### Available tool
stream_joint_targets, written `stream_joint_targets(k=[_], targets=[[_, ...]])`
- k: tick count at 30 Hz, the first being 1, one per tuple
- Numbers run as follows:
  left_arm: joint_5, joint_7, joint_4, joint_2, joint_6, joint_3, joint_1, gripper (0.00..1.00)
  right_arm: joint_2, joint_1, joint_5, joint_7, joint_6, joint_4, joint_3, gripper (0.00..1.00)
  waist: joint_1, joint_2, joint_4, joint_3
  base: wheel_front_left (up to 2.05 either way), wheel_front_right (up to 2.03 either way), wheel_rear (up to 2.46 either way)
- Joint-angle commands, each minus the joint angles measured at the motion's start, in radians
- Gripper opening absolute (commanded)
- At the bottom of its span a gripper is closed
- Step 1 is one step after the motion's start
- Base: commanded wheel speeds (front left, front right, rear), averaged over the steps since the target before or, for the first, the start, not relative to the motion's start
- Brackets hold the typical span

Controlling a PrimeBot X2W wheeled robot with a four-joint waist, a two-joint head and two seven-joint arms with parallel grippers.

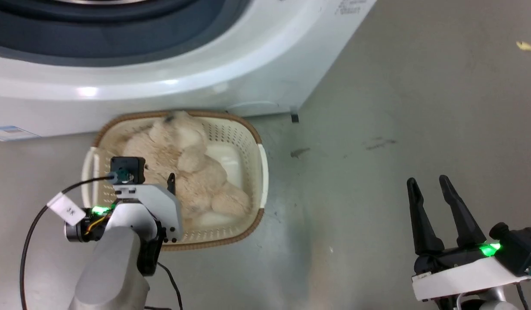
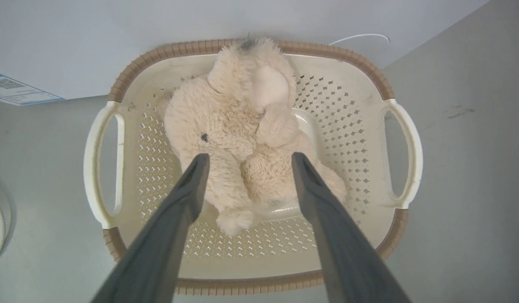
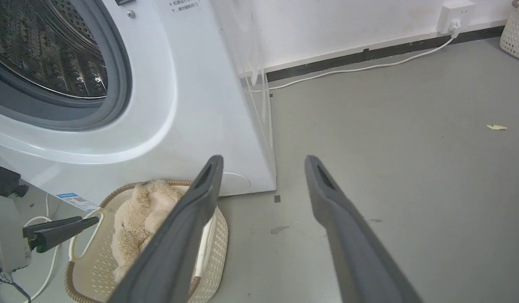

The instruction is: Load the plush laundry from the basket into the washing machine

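Left gripper [image 2: 249, 155], spread wide, hangs over the plush [image 2: 225, 118], jaws set across its length, which runs toward the washer [image 1: 162, 86]. Right gripper [image 1: 427, 180], also spread, sits well apart.

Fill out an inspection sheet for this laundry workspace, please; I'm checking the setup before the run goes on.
Surface: grey floor with dark scuffs.
Job's things: cream plush toy lies in the perforated basket, which stands right in front of the white washing machine; its steel drum shows through the porthole.
Clutter: one yellow scrap on the floor.
Grippers: left gripper open above the plush toy, not gripping; right gripper open, holding nothing, over bare floor.
Cables: black cable loops beside the left gripper; white cord runs to a wall socket.
Surroundings: white wall; a white woven basket far off.
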State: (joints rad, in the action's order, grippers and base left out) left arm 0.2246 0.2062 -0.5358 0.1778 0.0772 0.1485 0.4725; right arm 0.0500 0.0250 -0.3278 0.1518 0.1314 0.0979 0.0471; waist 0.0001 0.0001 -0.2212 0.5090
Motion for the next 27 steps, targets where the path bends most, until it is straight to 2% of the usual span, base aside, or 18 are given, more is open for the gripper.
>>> stream_joint_targets(k=[1,5,7,20,27], targets=[[0.007,0.016,-0.023,0.013,0.011,0.01,0.03,1.0,0.0,0.017,-0.018,0.011,0.0,0.013,0.006,1.0,-0.0001,-0.0001,-0.02,0.036,0.0,0.0,0.0],[0.0,0.067,-0.053,0.034,0.029,0.037,0.066,1.0,0.0,0.018,-0.041,0.019,0.0,0.025,0.015,1.0,-0.0001,-0.0001,-0.035,0.082,0.0,0.0,0.0],[-0.017,0.12,-0.076,0.063,0.037,0.075,0.104,1.0,0.0,0.022,-0.065,0.027,0.0,0.036,0.027,1.0,-0.0001,-0.0001,-0.051,0.125,0.0,0.0,0.0],[-0.03,0.205,-0.113,0.132,0.061,0.154,0.231,1.0,0.0,0.012,-0.138,0.055,-0.001,0.062,0.044,1.0,-0.0001,-0.0001,-0.094,0.24,0.0,0.0,0.0],[-0.033,0.264,-0.148,0.167,0.089,0.192,0.302,1.0,0.0,0.008,-0.176,0.069,-0.001,0.079,0.054,1.0,-0.0001,-0.0001,-0.111,0.305,0.0,0.0,0.0]])
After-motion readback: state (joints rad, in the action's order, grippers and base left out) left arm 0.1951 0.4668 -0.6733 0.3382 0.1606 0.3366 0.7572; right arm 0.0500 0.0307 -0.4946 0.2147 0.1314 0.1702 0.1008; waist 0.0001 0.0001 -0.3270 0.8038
